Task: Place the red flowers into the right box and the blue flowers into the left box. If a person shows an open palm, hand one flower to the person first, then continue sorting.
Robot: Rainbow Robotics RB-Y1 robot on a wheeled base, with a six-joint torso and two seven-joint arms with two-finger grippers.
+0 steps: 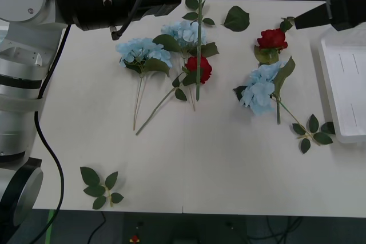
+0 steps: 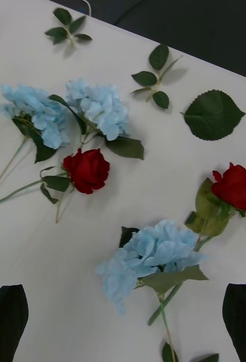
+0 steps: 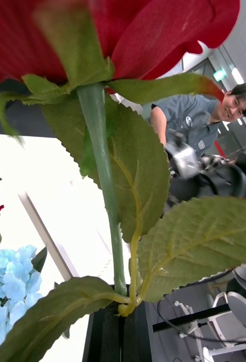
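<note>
Left gripper (image 3: 120,334) clamps a red rose (image 3: 117,34) by its stem, right gripper (image 2: 123,322) open over the table: carry it clear across to the right box (image 1: 346,92), keeping the stem (image 1: 198,50) off the lying flowers.

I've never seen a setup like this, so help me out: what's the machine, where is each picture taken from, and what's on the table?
It's a two-armed robot on wheels. The wide picture looks down at a white table from above the arms; the two tall ones come from wrist cameras. On the table lie three blue flowers, two roses, loose leaf sprigs and, at the right edge, a white tray. The left jaws, at the table's far side, are shut on a third rose by its stem. The right jaws hang open above the flowers, holding nothing.
</note>
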